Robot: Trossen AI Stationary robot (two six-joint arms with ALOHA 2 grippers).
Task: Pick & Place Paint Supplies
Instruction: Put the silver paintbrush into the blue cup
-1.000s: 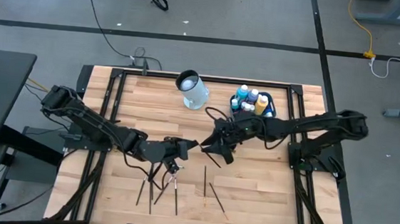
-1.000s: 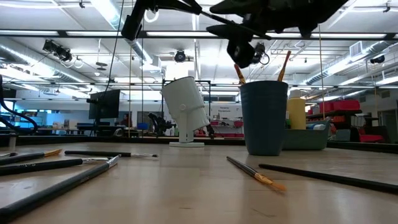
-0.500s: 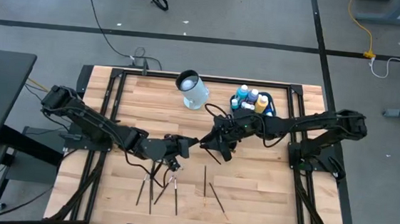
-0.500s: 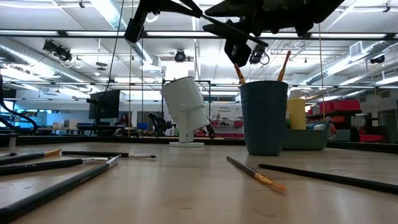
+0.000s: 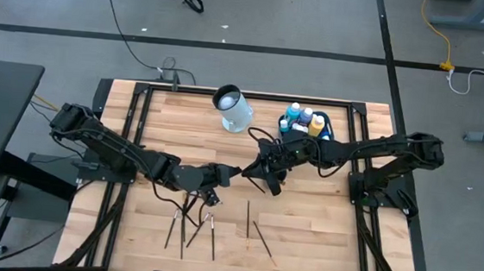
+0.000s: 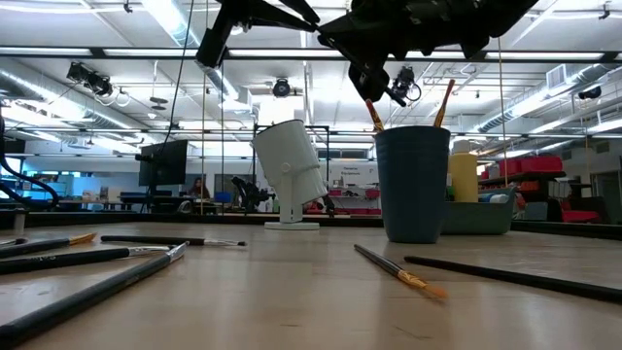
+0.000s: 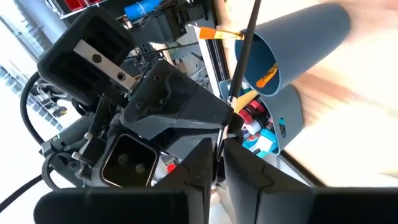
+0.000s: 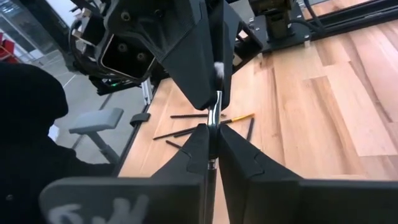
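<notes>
Meeting mid-table, right claw (image 8: pixel 210 140) now clamped on paintbrush (image 8: pixel 216 112), left claw (image 7: pixel 217 163) loosening

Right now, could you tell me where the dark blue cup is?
In the high view, the dark blue cup stands right of centre, beside the teal tub, under the right arm.

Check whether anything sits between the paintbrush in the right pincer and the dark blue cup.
Nothing visible does. The right pincer grips the paintbrush in mid-air, tip to tip with the left pincer. The dark blue cup stands close by, open-topped, with two brushes already in it.
</notes>
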